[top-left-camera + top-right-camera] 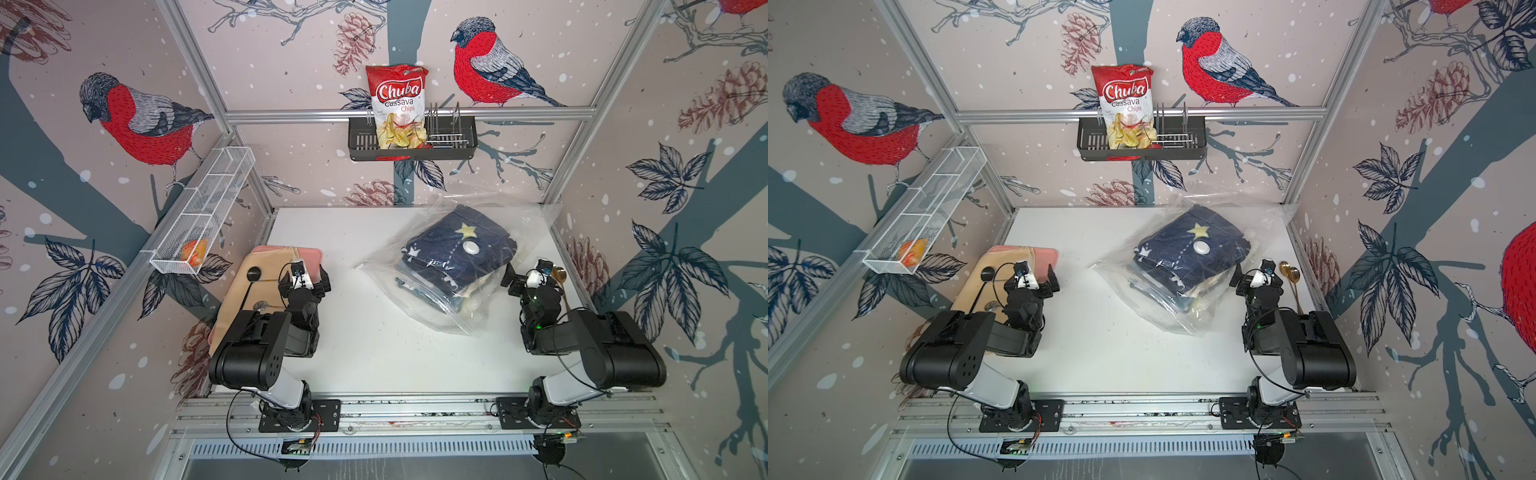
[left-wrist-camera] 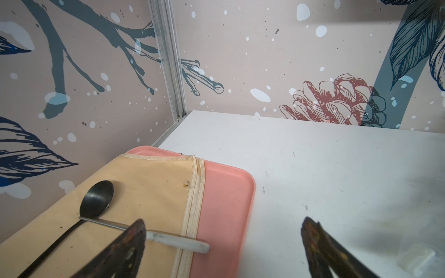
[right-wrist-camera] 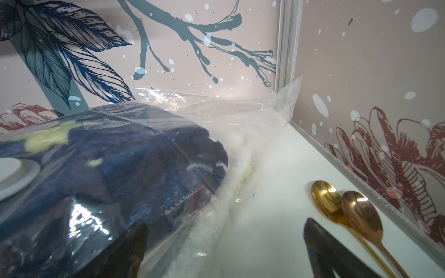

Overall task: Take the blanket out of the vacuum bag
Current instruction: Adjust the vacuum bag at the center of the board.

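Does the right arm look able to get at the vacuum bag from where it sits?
Probably yes. The right gripper is open and empty right beside the vacuum bag, with nothing between them. The two gold spoons lie on its other side, out of the way.

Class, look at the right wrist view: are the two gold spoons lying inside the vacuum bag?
No. The two gold spoons lie on the bare white table beside the vacuum bag, outside its plastic.
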Controlling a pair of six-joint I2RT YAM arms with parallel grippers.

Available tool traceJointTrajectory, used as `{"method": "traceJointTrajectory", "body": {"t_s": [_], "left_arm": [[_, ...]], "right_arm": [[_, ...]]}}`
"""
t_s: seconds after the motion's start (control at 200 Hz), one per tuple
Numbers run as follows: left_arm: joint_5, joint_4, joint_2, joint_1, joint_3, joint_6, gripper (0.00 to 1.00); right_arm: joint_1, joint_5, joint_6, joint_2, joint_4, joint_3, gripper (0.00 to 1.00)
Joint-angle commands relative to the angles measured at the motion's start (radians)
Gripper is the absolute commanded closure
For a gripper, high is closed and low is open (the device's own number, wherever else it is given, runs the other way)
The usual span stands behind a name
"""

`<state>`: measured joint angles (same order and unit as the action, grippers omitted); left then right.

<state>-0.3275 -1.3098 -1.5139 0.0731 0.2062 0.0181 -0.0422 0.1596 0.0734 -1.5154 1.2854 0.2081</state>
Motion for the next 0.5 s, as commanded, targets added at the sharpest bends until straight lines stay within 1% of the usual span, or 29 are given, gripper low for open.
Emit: {"method": "traceJointTrajectory", "body": {"t_s": [0.0, 0.035, 0.065, 0.1, 0.135, 0.165, 0.205, 0.22, 0.245, 0.275, 0.29, 0.305, 0.31, 0.33, 0.345, 0.375, 0.4, 0.425, 0.455, 0.475, 0.495], "left_arm": [[-0.027, 0.081, 0.118, 0.015, 0.011, -0.021, 0.02], [-0.022, 0.163, 0.175, 0.024, 0.035, -0.03, 0.02], [-0.024, 0.225, 0.221, 0.029, 0.061, -0.026, 0.02], [-0.038, 0.299, 0.272, 0.034, 0.093, 0.003, 0.02], [-0.04, 0.387, 0.324, 0.034, 0.135, 0.04, 0.02], [-0.033, 0.468, 0.367, 0.034, 0.18, 0.063, 0.02], [-0.012, 0.576, 0.415, 0.036, 0.236, 0.079, 0.02], [-0.009, 0.61, 0.428, 0.036, 0.262, 0.085, 0.02], [-0.006, 0.663, 0.449, 0.036, 0.298, 0.106, 0.02], [-0.01, 0.731, 0.469, 0.037, 0.34, 0.152, 0.02], [-0.016, 0.766, 0.477, 0.037, 0.361, 0.185, 0.02], [-0.024, 0.799, 0.485, 0.037, 0.383, 0.224, 0.02], [-0.025, 0.817, 0.488, 0.037, 0.39, 0.239, 0.02], [-0.035, 0.889, 0.497, 0.036, 0.422, 0.299, 0.02], [-0.035, 0.946, 0.504, 0.035, 0.442, 0.335, 0.02], [-0.018, 1.029, 0.515, 0.034, 0.478, 0.365, 0.01], [-0.004, 1.053, 0.526, 0.034, 0.484, 0.361, 0.01], [-0.006, 1.048, 0.533, 0.033, 0.476, 0.376, 0.02], [-0.03, 1.049, 0.543, 0.031, 0.463, 0.428, 0.02], [-0.026, 1.046, 0.548, 0.024, 0.454, 0.455, 0.01], [0.013, 1.036, 0.553, 0.012, 0.446, 0.461, 0.01]], "right_arm": [[-0.053, 0.154, -0.042, 0.049, -0.073, 0.037, 0.0], [-0.087, 0.22, -0.066, 0.082, -0.161, 0.08, 0.0], [-0.121, 0.246, -0.095, 0.109, -0.248, 0.125, 0.0], [-0.155, 0.262, -0.119, 0.137, -0.374, 0.186, 0.0], [-0.179, 0.288, -0.097, 0.154, -0.502, 0.261, 0.0], [-0.188, 0.314, -0.015, 0.16, -0.621, 0.329, 0.0], [-0.181, 0.328, 0.157, 0.151, -0.812, 0.444, 0.0], [-0.172, 0.33, 0.23, 0.143, -0.909, 0.481, 0.0], [-0.153, 0.316, 0.348, 0.122, -1.038, 0.542, 0.0], [-0.114, 0.259, 0.464, 0.089, -1.175, 0.607, 0.0], [-0.087, 0.193, 0.489, 0.069, -1.217, 0.634, 0.0], [-0.057, 0.1, 0.484, 0.05, -1.247, 0.655, 0.0], [-0.047, 0.084, 0.481, 0.044, -1.254, 0.665, 0.01], [-0.008, -0.053, 0.476, 0.017, -1.283, 0.696, 0.12], [0.013, -0.113, 0.486, -0.003, -1.295, 0.711, 0.26], [0.044, -0.176, 0.52, -0.028, -1.316, 0.727, 0.41], [0.063, -0.201, 0.543, -0.037, -1.32, 0.728, 0.49], [0.069, -0.207, 0.552, -0.037, -1.319, 0.724, 0.52], [0.06, -0.194, 0.549, -0.023, -1.316, 0.719, 0.52], [0.048, -0.176, 0.543, -0.009, -1.316, 0.716, 0.51], [0.033, -0.158, 0.537, 0.004, -1.316, 0.714, 0.46]]}}
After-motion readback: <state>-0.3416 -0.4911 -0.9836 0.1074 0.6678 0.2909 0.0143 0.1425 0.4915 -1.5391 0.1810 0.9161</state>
